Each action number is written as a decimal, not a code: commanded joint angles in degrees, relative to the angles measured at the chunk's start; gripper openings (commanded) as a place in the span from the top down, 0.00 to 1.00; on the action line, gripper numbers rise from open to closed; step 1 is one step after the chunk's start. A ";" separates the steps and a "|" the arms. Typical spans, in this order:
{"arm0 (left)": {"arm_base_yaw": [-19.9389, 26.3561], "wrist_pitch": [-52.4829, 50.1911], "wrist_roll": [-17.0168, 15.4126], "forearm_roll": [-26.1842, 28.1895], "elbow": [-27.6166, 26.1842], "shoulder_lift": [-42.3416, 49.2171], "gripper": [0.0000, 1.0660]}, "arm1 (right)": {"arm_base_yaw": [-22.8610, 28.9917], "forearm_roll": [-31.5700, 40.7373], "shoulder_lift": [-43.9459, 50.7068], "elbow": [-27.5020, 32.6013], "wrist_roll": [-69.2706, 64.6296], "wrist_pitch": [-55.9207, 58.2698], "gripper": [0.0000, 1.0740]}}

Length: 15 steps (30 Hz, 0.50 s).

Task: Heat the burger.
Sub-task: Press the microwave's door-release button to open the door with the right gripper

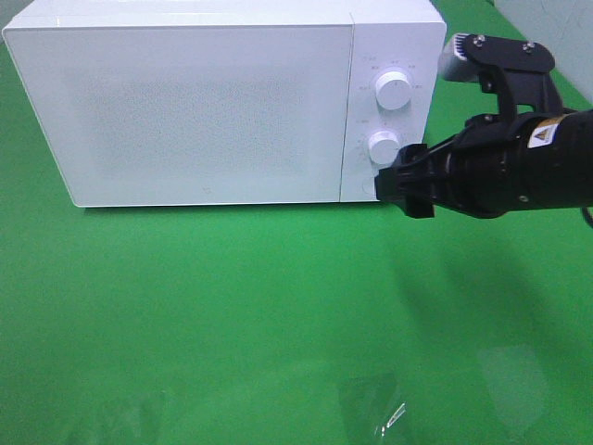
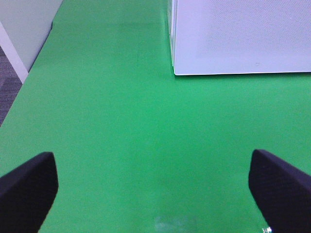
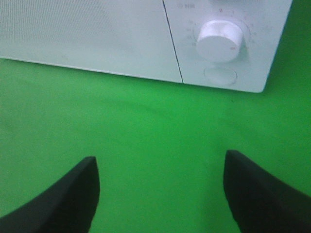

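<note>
No sighting of the burger in any view; possibly behind the closed door (image 1: pixel 185 102) of the microwave (image 1: pixel 398 28), but cannot confirm through the frosted white front. So no direct bearing from either hand to the burger; working relation taken to the microwave's control panel instead. Right of the door: upper knob (image 1: pixel 393 90), lower knob (image 1: pixel 383 146) beneath it, and a round button (image 3: pixel 220 75) just under the lower knob. Right gripper (image 1: pixel 397 184) at the microwave's lower right front corner, near the panel and level with the button, pointing toward the panel face; apparently just short of contact, cannot tell for sure. Jaws parted fairly wide, nothing between them but green table (image 1: pixel 232 306). Left gripper (image 2: pixel 153 165) off the microwave's left front corner, well apart from the panel, high over the table; jaws spread to the full, empty. Judged: right arm far nearer to the controls, so coming move likely a short advance to the lower knob or the button. Knob axis straight out of the panel, so approach head-on, jaws astride the knob. Risk: starting the heat with the door's contents unverified.
</note>
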<state>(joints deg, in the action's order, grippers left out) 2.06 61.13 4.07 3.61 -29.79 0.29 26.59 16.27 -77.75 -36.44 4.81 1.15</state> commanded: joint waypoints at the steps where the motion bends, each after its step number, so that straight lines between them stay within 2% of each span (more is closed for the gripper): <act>1: 0.29 0.11 -0.40 -0.11 0.11 1.03 0.06 | -2.52 -3.84 7.33 -0.11 -0.57 9.80 0.36; 8: 0.29 0.11 -0.40 -0.11 0.11 1.03 0.06 | -2.58 -6.13 18.62 -0.11 -0.57 20.51 0.36; 15: 0.29 0.11 -0.40 -0.11 0.11 1.03 0.06 | -2.58 -10.14 25.55 -0.11 -2.75 31.86 0.36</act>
<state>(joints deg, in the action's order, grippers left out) 2.06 61.13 4.07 3.61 -29.79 0.29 24.35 6.99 -52.88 -36.44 2.64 31.17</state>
